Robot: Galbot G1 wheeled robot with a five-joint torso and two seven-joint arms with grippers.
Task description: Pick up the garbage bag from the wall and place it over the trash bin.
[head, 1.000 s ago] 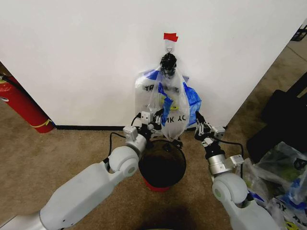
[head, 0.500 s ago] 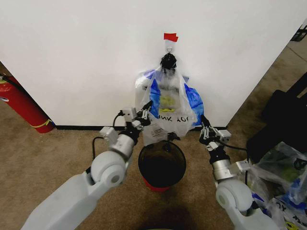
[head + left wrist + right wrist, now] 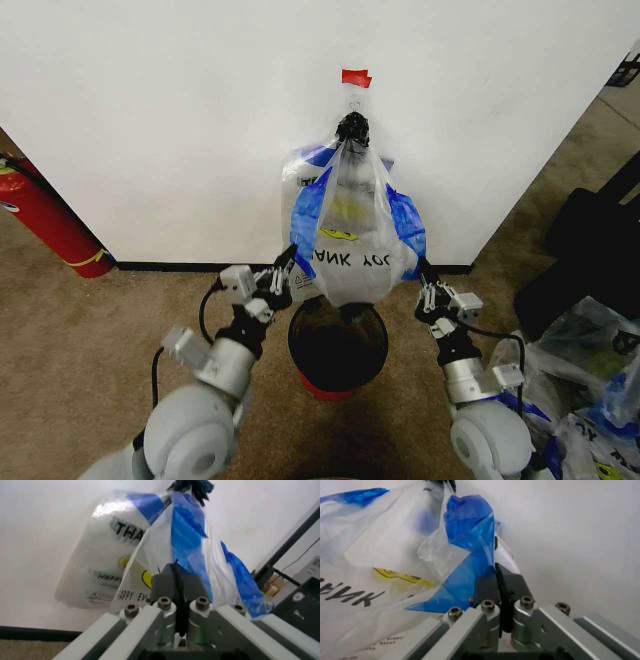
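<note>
A: Where do we have the garbage bag?

B: It hangs by its black knotted top from the metal hook on the wall, just under the red tape strip. Its front is stretched by the blue side edges between our two sets of fingers, right above the trash bin on the carpet.

A: And the left gripper?

B: Its fingers are pressed together on the bag's blue side fold; in the left wrist view the plastic rises straight out of the closed pads. Another printed bag hangs behind, flat against the wall.

A: The right gripper?

B: Same story, its fingers are pinched on the opposite blue edge, with the smiley and lettering spreading away beside them.

A: What differs from half a second ago?

B: We have drawn both arms back toward the base and apart. The bag, then a narrow drape, is now pulled wide, so the mirrored lettering reads across its full front. A second ago our left gripper sat closer in, beside the bin's rim; now it is out past the bin's left edge.

A: Anything beside us?

B: The red fire extinguisher leans at the wall, well off from the left fingers.
</note>
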